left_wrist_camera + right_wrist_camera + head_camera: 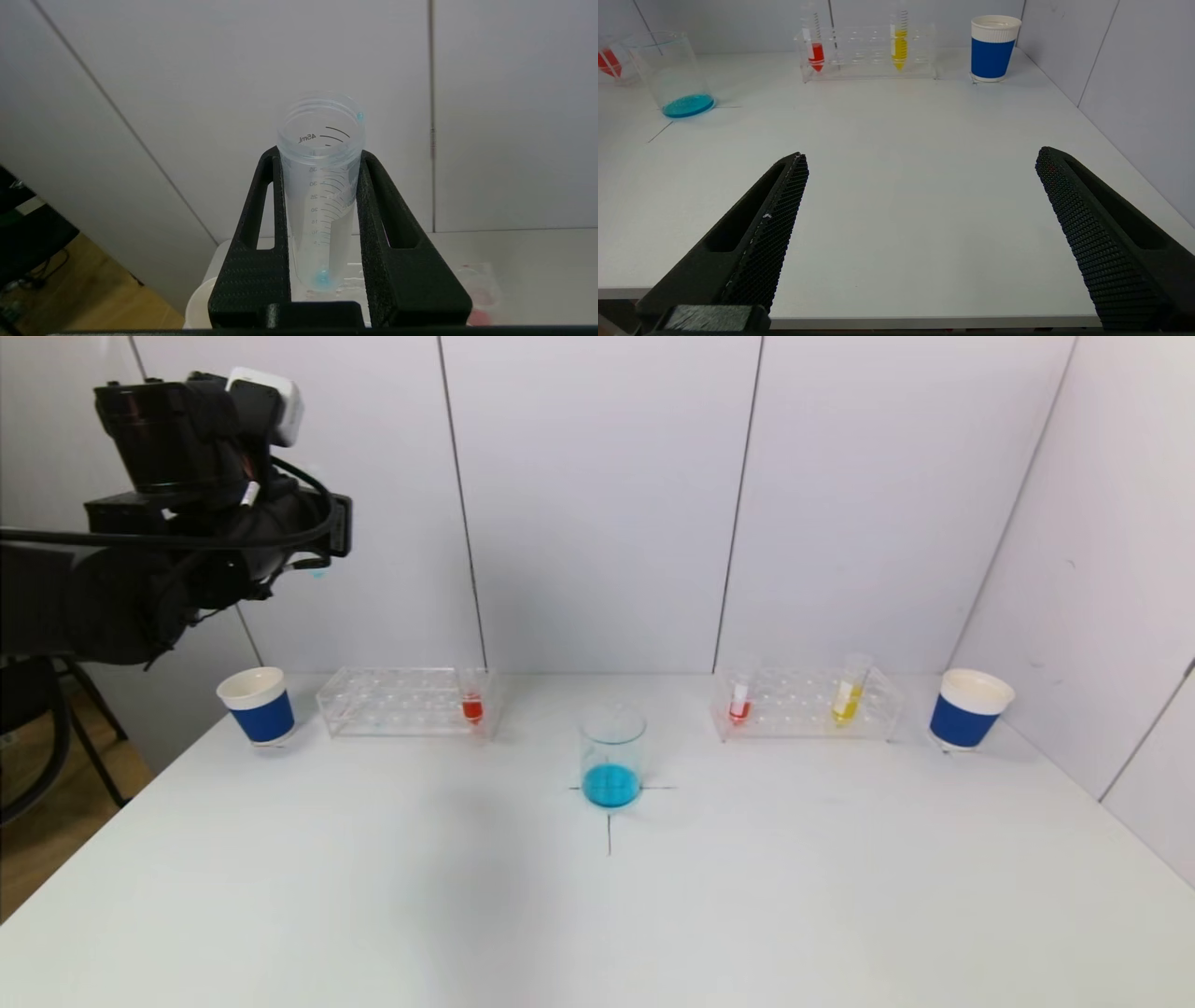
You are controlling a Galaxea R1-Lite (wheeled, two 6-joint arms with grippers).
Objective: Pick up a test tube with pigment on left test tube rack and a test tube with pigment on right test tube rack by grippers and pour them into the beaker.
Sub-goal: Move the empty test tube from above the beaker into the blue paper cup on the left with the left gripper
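Left gripper (pixel 320 154) is raised high at the left of the scene, above the left blue cup (pixel 259 706), jaws clamped on a clear graduated tube (pixel 320 196); the tube is all but empty, only a blue drop seen at its tip and another at the rim. Blue liquid is seen in the beaker (pixel 612 769), set on the cross mark at table centre, so the left pour is judged done. Right gripper (pixel 920 186) is held low over the near table edge, jaws spread wide, nothing between them. In the right rack (pixel 808 707) a red tube (pixel 740 695) and a yellow tube (pixel 849 691) are stood upright, well apart; one red tube (pixel 472 698) is left at the right end of the left rack (pixel 401 702). The tubes are judged light, stiff, smooth plastic, likely slippery under the pads and open-topped, so spillable if tilted early. Hold is best taken on the bare upper wall above the rack top, below the threaded rim, squarely across the tube, and the lift made straight up
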